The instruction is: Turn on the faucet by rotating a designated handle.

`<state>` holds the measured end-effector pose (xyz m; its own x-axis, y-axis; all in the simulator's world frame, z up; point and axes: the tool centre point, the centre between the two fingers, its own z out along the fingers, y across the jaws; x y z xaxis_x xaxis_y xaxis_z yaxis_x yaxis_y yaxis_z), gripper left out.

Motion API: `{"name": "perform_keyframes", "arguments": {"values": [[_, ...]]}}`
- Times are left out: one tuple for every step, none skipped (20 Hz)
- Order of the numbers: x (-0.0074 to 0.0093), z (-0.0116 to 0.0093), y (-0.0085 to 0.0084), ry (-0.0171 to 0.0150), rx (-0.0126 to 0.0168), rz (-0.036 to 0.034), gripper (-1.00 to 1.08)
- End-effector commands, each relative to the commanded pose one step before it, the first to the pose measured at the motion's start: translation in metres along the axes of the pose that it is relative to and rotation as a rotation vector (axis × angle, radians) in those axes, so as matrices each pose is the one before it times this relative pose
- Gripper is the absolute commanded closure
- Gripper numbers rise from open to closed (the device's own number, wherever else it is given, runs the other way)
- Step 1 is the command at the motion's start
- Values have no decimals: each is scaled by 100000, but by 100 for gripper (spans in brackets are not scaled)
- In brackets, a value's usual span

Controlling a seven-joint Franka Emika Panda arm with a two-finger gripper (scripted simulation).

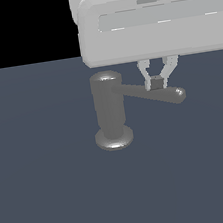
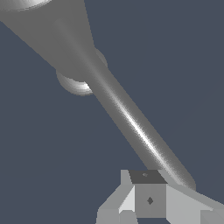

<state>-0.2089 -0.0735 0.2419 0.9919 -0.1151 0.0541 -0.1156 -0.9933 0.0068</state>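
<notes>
One pale grey two-fingered gripper hangs just above the outer part of the thin grey metallic rod handle, its jaws narrowed to a small gap with nothing between them. The handle reaches toward three o'clock from the top of the dull grey metallic upright faucet cylinder, which stands mid-floor on a flared base. Rigid, smooth and probably slippery, it should turn easiest when pushed near its rounded tip.
</notes>
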Motion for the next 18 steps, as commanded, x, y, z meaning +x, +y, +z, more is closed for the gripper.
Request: {"name": "perform_keyframes", "arguments": {"values": [[-1529, 1876, 1301, -5439, 613, 2110, 108], [1411, -1807, -1234, 5135, -651, -2562, 108], [246, 46, 225, -106, 11, 54, 108], [247, 46, 226, -106, 11, 54, 108], [244, 39, 223, -87, 9, 44, 108], [249, 46, 228, -106, 11, 54, 108], [250, 46, 229, -106, 11, 54, 108], [251, 46, 229, -106, 11, 54, 108], [252, 46, 230, -106, 11, 54, 108], [252, 46, 230, -106, 11, 54, 108], [253, 46, 231, -106, 11, 54, 108], [254, 46, 231, -106, 11, 54, 108], [254, 46, 232, -106, 11, 54, 108], [255, 46, 232, -106, 11, 54, 108], [255, 46, 232, -106, 12, 54, 108], [252, 38, 228, -87, 10, 44, 108], [259, 53, 237, -123, 14, 62, 108], [256, 46, 233, -106, 12, 53, 108]]}}
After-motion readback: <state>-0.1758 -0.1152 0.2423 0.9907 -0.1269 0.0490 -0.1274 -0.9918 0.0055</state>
